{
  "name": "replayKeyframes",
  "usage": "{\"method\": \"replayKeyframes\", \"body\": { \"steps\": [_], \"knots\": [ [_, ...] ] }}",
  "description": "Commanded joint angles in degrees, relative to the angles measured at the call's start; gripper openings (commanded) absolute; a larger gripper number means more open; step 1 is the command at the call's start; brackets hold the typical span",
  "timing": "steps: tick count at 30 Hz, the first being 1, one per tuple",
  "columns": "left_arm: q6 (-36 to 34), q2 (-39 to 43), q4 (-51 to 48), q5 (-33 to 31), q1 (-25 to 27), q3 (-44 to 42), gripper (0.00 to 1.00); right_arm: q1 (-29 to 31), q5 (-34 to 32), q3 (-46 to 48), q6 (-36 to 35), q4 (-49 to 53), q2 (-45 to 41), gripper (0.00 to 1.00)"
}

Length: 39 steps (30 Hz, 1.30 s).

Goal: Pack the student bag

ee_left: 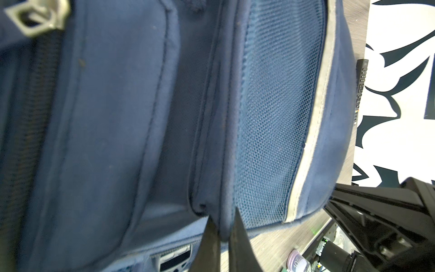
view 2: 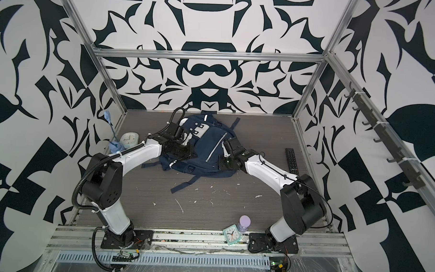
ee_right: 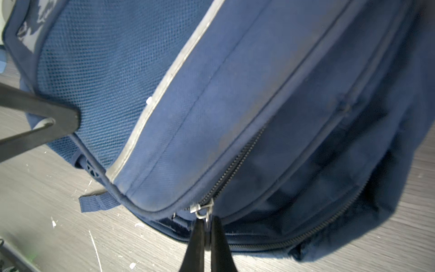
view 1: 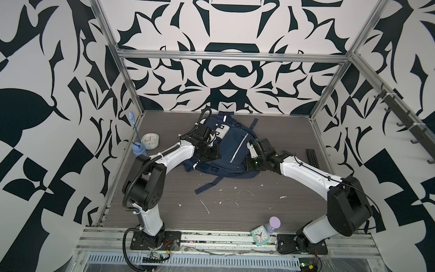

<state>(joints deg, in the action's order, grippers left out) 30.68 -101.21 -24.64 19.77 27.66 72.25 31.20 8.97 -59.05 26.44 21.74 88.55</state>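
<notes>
A navy backpack (view 1: 232, 147) lies flat on a grey wood-grain table (view 1: 159, 201), toward the back and near the middle, with both robot arms reaching in over its sides. The left claw (ee_left: 223, 219) is pinched closed on a piped fold of the backpack's fabric beside a mesh panel. The right claw (ee_right: 208, 221) is closed on the small metal zipper pull (ee_right: 200, 210) at the end of a zip line. How far that zip is open cannot be told.

The likely step is working the zip while the other claw anchors the cloth. The pull is a thin ring held only at the tips, so it could slip free. If the left pinch gives way, the whole soft backpack may drag along the table instead of the zip running. The slider could also catch where the seam curves.

The other things lie well apart from the backpack:
- A round white clock (view 1: 149, 141) and a blue bottle (view 1: 139, 150) sit at the left wall.
- A black remote (view 1: 312, 158) lies to the right.
- A square green clock (view 1: 260, 236) and a purple-capped bottle (view 1: 273, 223) stand at the front edge.

A loose strap (view 1: 209, 185) trails forward across the table, which is flecked with white scraps. Both claws are occupied, so neither is free to fetch anything.
</notes>
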Motion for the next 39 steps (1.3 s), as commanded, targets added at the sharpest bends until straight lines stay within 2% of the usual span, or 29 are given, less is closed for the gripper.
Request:
{"method": "replayKeyframes", "body": {
  "steps": [1,5,9,14,17,22,28,33,39],
  "knots": [
    [-1.85,-0.3,-0.97,-7.23,-3.93,1.67,0.13,-0.28,-1.83,1.45,-0.31,4.38,-2.14,0.0],
    [-0.77,-3.55,-0.55,-5.48,-7.05,5.77,0.13,1.52,0.0,1.36,-1.59,4.7,-2.24,0.0],
    [-1.08,-7.41,-1.7,-4.61,-8.68,11.81,0.14,6.5,0.59,-0.36,-1.63,4.25,-0.82,0.0],
    [-0.35,-12.69,-4.49,-3.44,-9.91,20.44,0.25,15.2,0.07,-7.24,-1.09,3.92,5.33,0.0],
    [-0.09,-12.74,-4.81,-2.81,-9.91,21.2,0.31,16.98,0.11,-10.79,-0.07,3.13,9.15,0.0],
    [0.35,-7.09,-3.09,-2.93,-9.83,12.98,0.34,17.66,0.41,-14.71,0.55,1.77,12.57,0.0],
    [-0.47,4.91,-2.02,-3.26,-8.83,-0.8,0.56,17.66,0.51,-15.48,-0.46,2.06,13.06,0.0],
    [0.16,11.98,-0.38,-2.98,-5.61,-10.1,0.58,17.64,0.21,-13.88,-1.12,1.85,12.19,0.0],
    [4.09,12.5,3.32,-1.39,-0.8,-15.0,0.58,17.61,0.33,-13.28,-1.21,1.47,11.73,0.0]
  ]
}}
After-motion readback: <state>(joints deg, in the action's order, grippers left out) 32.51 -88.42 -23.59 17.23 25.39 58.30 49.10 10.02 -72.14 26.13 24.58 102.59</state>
